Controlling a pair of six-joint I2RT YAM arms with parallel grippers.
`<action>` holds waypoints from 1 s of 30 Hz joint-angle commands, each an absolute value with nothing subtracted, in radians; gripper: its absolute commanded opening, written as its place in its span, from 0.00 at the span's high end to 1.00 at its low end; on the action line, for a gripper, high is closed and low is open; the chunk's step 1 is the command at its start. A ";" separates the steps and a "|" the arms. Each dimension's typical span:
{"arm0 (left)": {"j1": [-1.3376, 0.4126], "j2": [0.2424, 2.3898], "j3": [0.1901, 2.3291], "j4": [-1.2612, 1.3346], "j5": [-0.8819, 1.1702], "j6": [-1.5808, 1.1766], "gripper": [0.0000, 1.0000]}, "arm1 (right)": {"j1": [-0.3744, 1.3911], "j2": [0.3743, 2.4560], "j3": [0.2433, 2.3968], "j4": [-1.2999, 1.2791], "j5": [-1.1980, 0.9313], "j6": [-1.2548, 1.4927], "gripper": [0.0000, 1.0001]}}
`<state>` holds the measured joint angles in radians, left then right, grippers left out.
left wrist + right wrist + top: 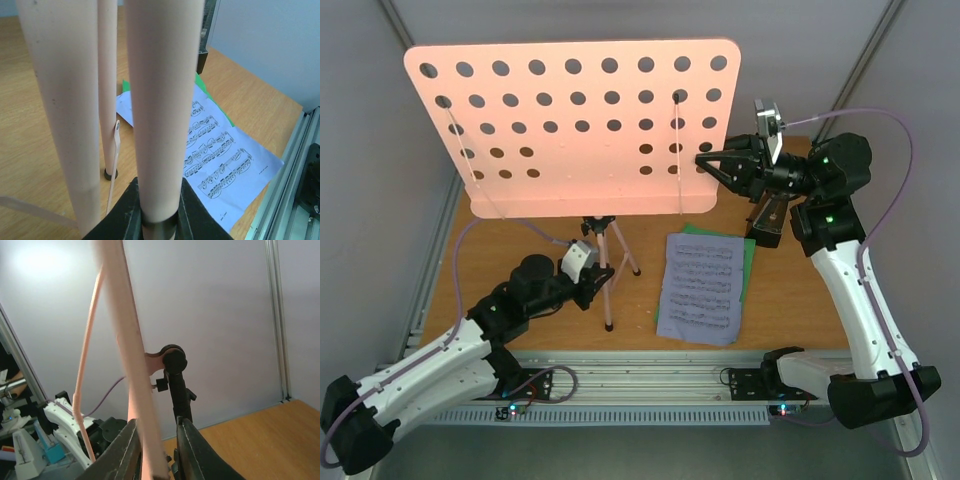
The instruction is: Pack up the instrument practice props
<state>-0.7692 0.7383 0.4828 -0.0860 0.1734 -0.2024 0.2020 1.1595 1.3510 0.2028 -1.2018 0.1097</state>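
Note:
The pink music stand stands at the back of the table, its hole-punched desk (570, 110) tilted over the tripod (603, 232). My left gripper (604, 276) (159, 202) is shut on one pink tripod leg (160, 125) well above its black foot ring. My right gripper (706, 160) (156, 442) is closing on the desk's right edge (131, 355), the thin pink plate lying against one finger. A white sheet of music (700, 288) (225, 160) lies flat over a green sheet (748, 262) (202, 85). The black metronome (767, 220) stands under my right wrist, partly hidden.
An aluminium rail (650, 372) runs along the near table edge. Grey enclosure walls (360, 150) close in the left, right and back. A purple cable (900, 150) loops off my right arm. The stand's black head joint (173, 360) sits behind the desk.

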 commanded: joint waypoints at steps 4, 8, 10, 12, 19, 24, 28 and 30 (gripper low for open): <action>-0.772 0.727 0.540 -0.073 0.207 -0.244 1.00 | 0.204 1.143 1.380 0.117 -1.189 0.066 0.93; -0.772 0.714 0.570 -0.094 0.206 -0.241 1.00 | 0.207 1.117 1.359 0.100 -1.152 0.064 0.99; -0.773 0.708 0.593 -0.105 0.207 -0.235 1.00 | 0.213 1.110 1.352 0.096 -1.143 0.066 0.99; -0.772 0.713 0.624 -0.121 0.212 -0.224 1.00 | 0.223 1.110 1.351 0.078 -1.140 0.059 0.99; -0.772 0.739 0.772 -0.251 0.192 -0.166 1.00 | 0.238 1.061 1.297 0.010 -1.048 0.017 0.99; -0.772 0.728 0.850 -0.338 0.172 -0.147 1.00 | 0.238 1.007 1.226 -0.035 -0.902 0.025 0.99; -0.772 0.736 0.857 -0.336 0.178 -0.164 1.00 | 0.238 0.984 1.124 -0.008 -0.797 0.075 0.99; -0.773 0.747 0.850 -0.323 0.163 -0.178 1.00 | 0.238 0.980 1.057 0.039 -0.743 0.122 0.99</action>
<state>-0.7700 0.7677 0.7448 -0.6098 0.1944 -0.2138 0.2310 0.9859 1.1572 0.0055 -0.8803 0.0944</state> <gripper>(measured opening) 0.121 0.058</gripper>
